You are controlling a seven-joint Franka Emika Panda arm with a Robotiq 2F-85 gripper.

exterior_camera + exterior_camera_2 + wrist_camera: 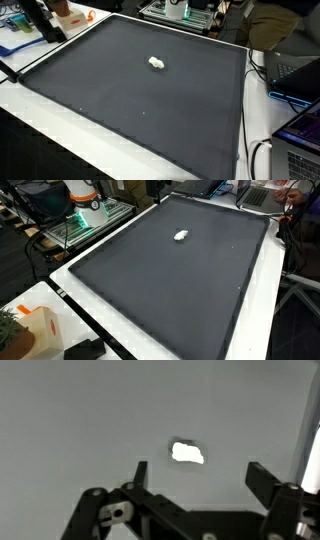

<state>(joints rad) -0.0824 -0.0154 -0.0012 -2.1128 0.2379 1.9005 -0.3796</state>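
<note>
claw: (200, 468) spread wide, nothing between the fingers (141, 468); seen in the wrist view and at the top edge of one exterior view, held above the mat
lump: small white lump (157, 63), alone on the dark mat (120, 110)
lump place: inner part of the mat, apart from every edge and corner, somewhat nearer the edge by the green-lit rack (180, 10) than the opposite edge
mat place: covers most of the white tabletop (40, 130)
step (judged): lining the claw up over the lump
lineup: wrist view has the lump ahead of the fingertips, a touch toward one finger
do it well: centre the lump in the gap first, come straight down, keep the fingers wide until they flank it; lump is small and light, a skewed approach likely nudges it
counts: lump 1; mat 1; claw 1, fingers 2
</note>
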